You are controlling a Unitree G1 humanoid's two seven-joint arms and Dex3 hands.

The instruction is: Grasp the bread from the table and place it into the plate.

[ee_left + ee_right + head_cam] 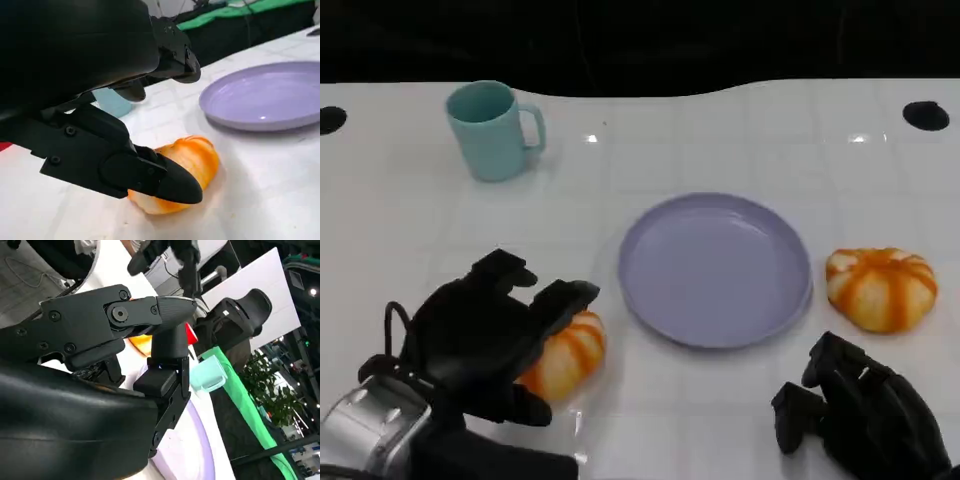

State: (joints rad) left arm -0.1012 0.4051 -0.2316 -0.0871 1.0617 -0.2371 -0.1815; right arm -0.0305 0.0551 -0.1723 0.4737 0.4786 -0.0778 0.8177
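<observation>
An orange-and-cream striped bread roll (568,357) is seen lying on the white tiled table (720,140), just left of the round lilac plastic plate (715,268) & not in it. The black left hand (485,335) is set over the roll's left side, fingers spread around it; in the left wrist view a fingertip (170,182) lies against the roll (187,165) w/ the roll resting on the table, so a firm grip can't be confirmed. The plate (265,95) is seen beyond it. A 2nd striped roll (880,288) lies just right of the plate. The black right hand (855,410) is held low nr the table's front edge, fingers curled in, nothing in it. A pale teal mug (492,130) stands far left at the back.
</observation>
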